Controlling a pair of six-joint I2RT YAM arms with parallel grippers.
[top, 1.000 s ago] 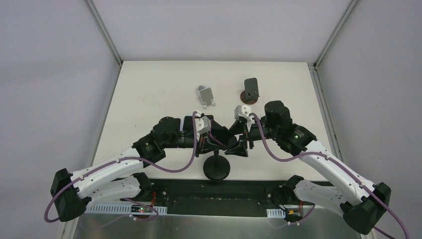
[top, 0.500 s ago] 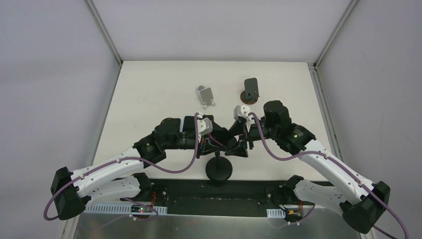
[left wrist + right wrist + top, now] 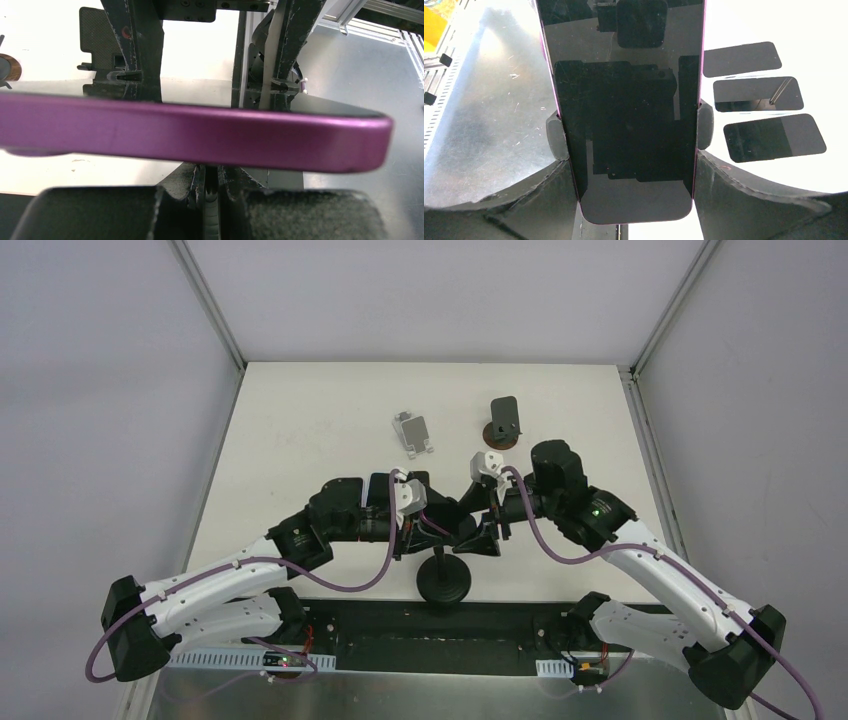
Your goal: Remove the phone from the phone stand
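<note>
Both tools meet over the phone stand (image 3: 441, 583) at the counter's (image 3: 300, 420) near edge
Right tool (image 3: 629, 131) is clenched on the purple phone (image 3: 624, 60), pads on its long edges; phone sits between both tools above the stand; left tool (image 3: 212, 200) is close under the phone's edge, clenched or released cannot tell

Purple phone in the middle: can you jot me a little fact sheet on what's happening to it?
Item: purple-edged phone with dark glass screen
Held by: right fingers, one pressed on each long edge
Left fingers: close under the phone; grip unclear
Stand: black pole stand with round base, below the phone
Also on white table: grey folding stand, dark stand on brown disc
</note>
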